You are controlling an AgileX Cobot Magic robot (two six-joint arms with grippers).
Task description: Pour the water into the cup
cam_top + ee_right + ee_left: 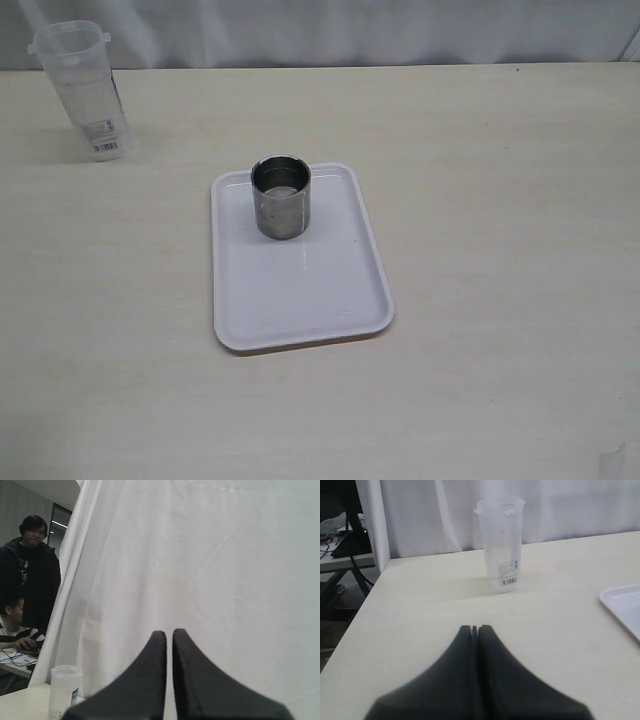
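The steel cup (280,196) stands upright at the far end of a white tray (300,290) in the middle of the table. A tall translucent plastic container (82,90) with a label stands at the far left; it also shows in the left wrist view (501,542) and the right wrist view (63,690). I cannot make out the water in it. My left gripper (476,628) is shut and empty, well short of the container. My right gripper (169,632) is shut with a thin slit, empty, pointing at a white curtain. Neither gripper shows in the exterior view.
The tray's corner (625,607) shows in the left wrist view. A white curtain (350,30) hangs behind the table. The table's left edge (355,625) drops to a desk with cables. Two people (27,570) are beyond the curtain.
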